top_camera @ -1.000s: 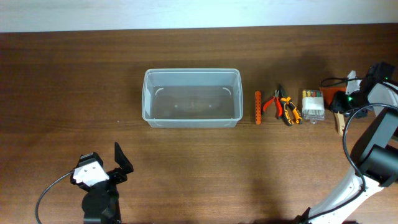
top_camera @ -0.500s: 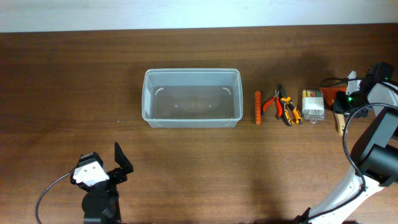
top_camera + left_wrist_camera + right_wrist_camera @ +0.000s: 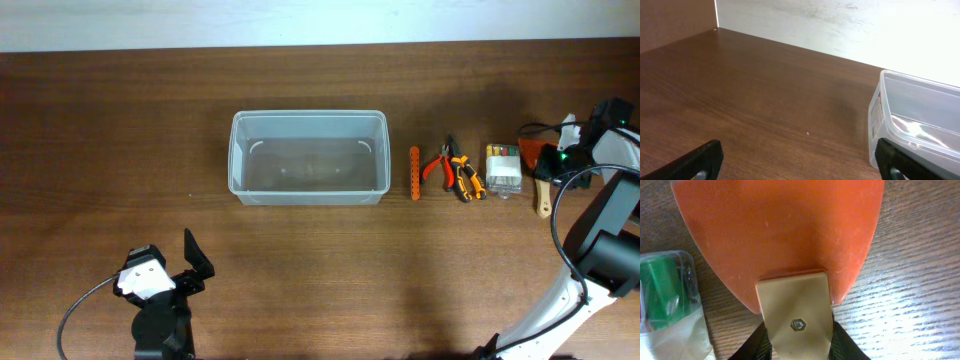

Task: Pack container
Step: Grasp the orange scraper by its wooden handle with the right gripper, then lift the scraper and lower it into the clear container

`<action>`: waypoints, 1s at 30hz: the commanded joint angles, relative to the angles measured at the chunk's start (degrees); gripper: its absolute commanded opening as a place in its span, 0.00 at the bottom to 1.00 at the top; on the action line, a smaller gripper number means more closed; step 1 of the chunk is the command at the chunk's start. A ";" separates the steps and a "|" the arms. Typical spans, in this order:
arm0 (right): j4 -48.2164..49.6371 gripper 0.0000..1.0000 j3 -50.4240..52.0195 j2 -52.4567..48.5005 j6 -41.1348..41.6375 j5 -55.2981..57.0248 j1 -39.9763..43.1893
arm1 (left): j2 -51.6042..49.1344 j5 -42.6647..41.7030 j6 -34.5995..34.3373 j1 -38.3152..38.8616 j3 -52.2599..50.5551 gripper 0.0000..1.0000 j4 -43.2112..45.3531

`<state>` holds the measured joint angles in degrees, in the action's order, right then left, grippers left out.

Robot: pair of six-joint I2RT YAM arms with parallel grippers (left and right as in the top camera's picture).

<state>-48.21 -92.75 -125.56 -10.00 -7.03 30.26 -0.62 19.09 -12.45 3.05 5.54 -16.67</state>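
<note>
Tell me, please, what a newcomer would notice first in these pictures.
The clear container stands empty in the middle of the table. To its right lie an orange bar, pliers and a small clear box. At the far right, the jaws of the right gripper flank the handle of an orange scraper.

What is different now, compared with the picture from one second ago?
The right gripper closed on the orange-bladed scraper, beside the small clear box. The container, orange bar, pliers and the open left gripper stayed in place.
</note>
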 commanded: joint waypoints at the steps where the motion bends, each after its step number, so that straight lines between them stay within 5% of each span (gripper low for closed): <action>1: -2.93 0.27 -5.88 -1.36 2.19 -2.58 -0.42 | 0.28 0.24 0.50 0.22 -0.22 0.99 -0.04; 15: -18.84 0.27 -33.09 3.26 4.04 -13.57 -9.44 | 0.28 0.24 0.50 0.22 -0.22 0.99 -0.04; 24: -24.85 0.26 -38.62 5.29 4.00 -13.77 -28.06 | 0.28 0.24 0.50 0.22 -0.22 0.99 -0.04; 30: -25.38 0.26 -38.29 5.18 -7.10 -13.31 -42.64 | 0.28 0.24 0.50 0.22 -0.22 0.99 -0.04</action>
<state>-73.43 -130.21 -122.19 -10.04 -19.44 -7.05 -0.62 19.09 -12.45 3.05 5.54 -16.67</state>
